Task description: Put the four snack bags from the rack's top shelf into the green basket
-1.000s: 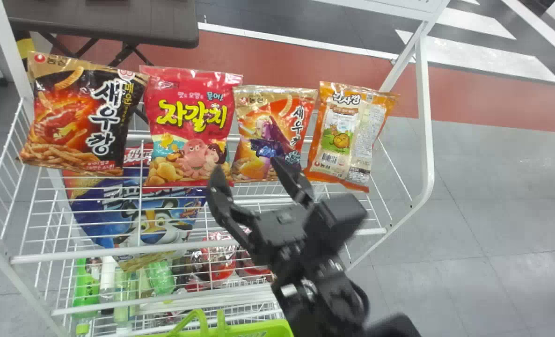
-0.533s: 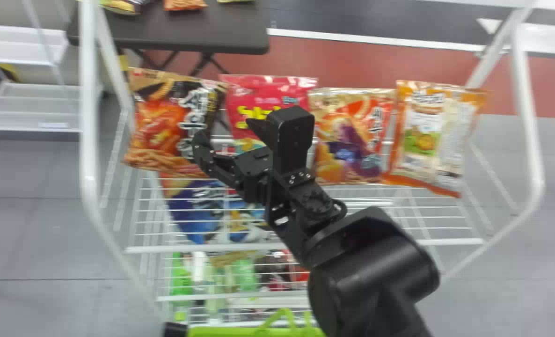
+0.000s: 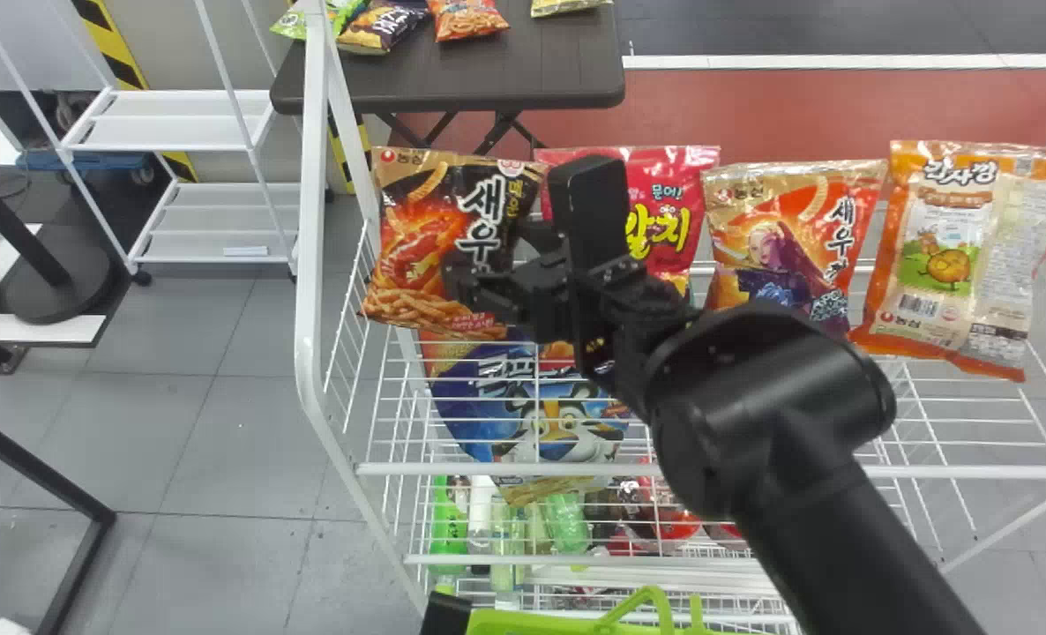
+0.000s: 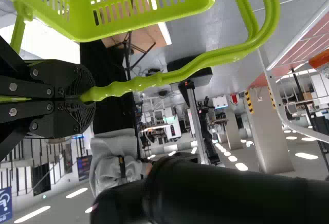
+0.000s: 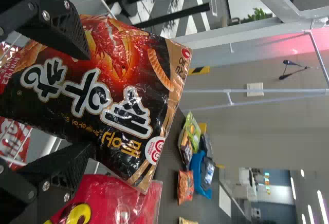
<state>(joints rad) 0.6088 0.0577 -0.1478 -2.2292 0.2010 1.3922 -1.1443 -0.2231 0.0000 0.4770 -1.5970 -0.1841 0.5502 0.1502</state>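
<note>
your right gripper, the nearer one, has its fingers spread left and right; the black snack bag lies just beyond, leftmost on the rack, long axis upright (left gripper pinches the basket handle).

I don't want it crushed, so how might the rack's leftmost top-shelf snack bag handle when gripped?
That bag is probably light for its size, since it looks puffed. Its creased film will likely give under a squeeze. The glossy surface could slip if held loosely.
</note>
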